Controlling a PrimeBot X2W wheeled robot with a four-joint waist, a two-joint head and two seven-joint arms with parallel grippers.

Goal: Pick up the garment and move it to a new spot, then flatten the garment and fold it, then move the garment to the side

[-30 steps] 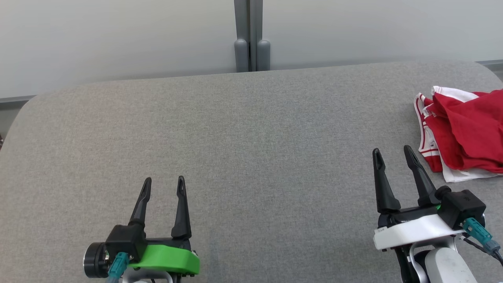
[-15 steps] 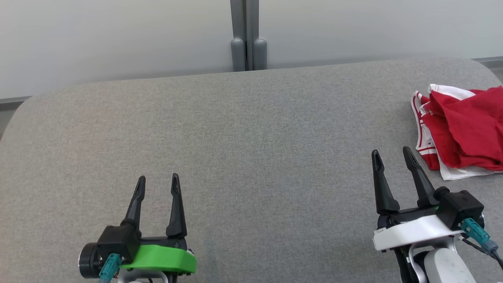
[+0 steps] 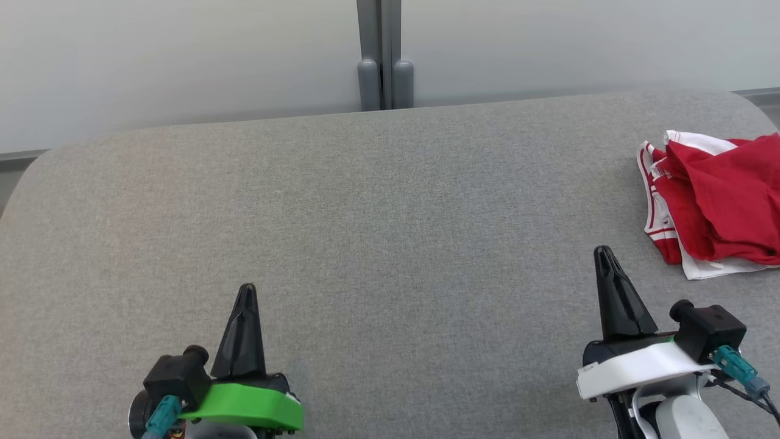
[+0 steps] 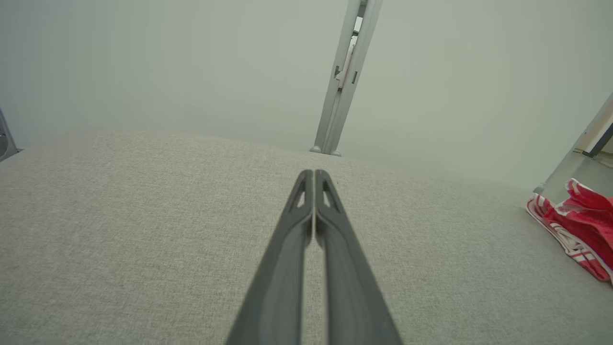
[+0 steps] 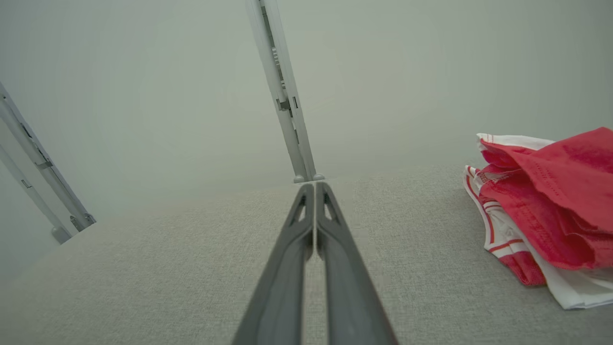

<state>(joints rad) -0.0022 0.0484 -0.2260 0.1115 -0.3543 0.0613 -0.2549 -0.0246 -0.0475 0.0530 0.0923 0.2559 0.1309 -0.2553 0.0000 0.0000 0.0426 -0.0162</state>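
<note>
**Both grippers shut and empty, garment lying at far right**

The left gripper (image 3: 246, 288) sits low on the robot's left over the grey fabric surface (image 3: 390, 231). Its two dark fingers are pressed together along their length with nothing between them, and the left wrist view confirms the tips meet. The right gripper (image 3: 603, 251) sits low on the robot's right, its fingers likewise pressed together and holding nothing.

The garment (image 3: 719, 207) is red with white trim and red stripes. It lies folded in layers at the right edge of the surface, partly cut off by the frame. It is ahead and to the right of the right gripper, near it but not touching, and well apart from the left gripper.

A grey post (image 3: 384, 55) stands against the pale wall behind the surface, about centre. Whether the fingertips rest on the fabric or sit just above it, I cannot tell.
</note>
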